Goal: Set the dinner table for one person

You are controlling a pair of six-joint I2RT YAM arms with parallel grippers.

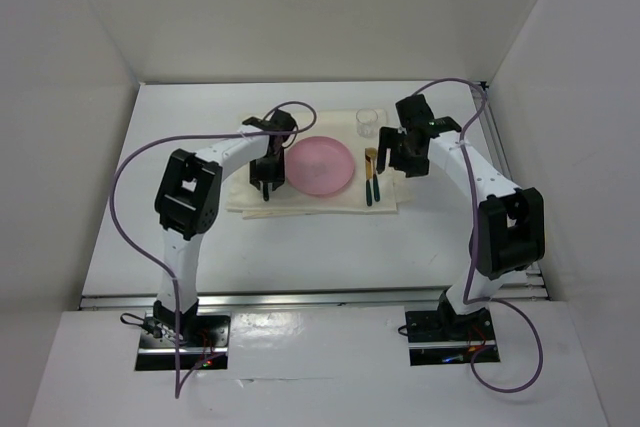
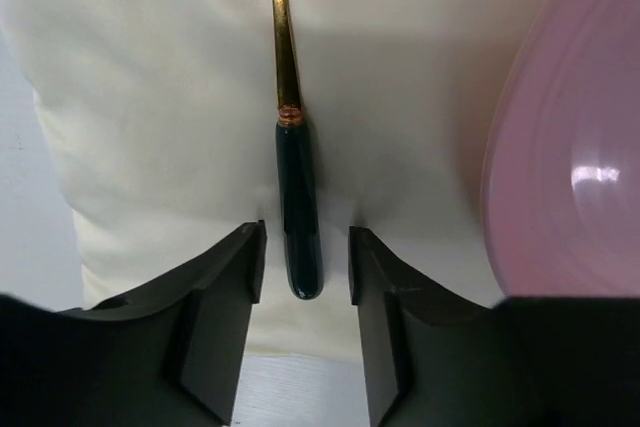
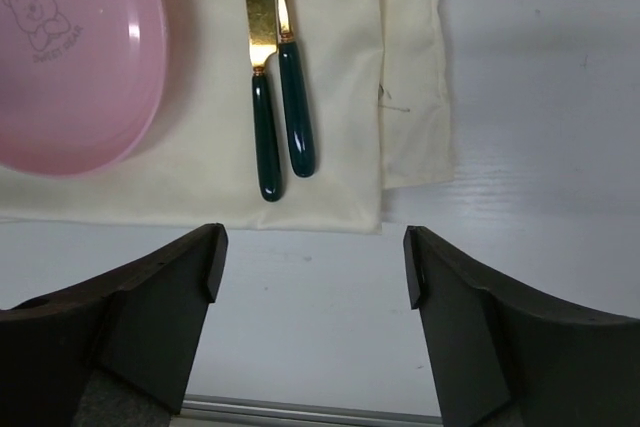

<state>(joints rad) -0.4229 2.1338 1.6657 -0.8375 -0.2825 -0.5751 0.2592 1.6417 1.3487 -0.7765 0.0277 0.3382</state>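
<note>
The dinner table [image 1: 300,247] is a matte-white top bearing a cream cloth mat [image 1: 300,204]. A pink plate [image 1: 320,165] sits in the mat's middle. A utensil [image 2: 300,217] with a gold shaft and dark green handle lies on the mat left of the plate. My left gripper [image 2: 306,247] is open around its handle end, with a gap on each side. Right of the plate lie a gold knife [image 3: 266,137] and a second green-handled utensil [image 3: 296,117]. My right gripper [image 3: 315,257] hangs wide open over bare table, just right of them, holding nothing.
A clear glass [image 1: 368,123] stands on the mat near its back right corner. White walls close in the table on the left, back and right. A metal rail [image 1: 300,297] runs along the near edge.
</note>
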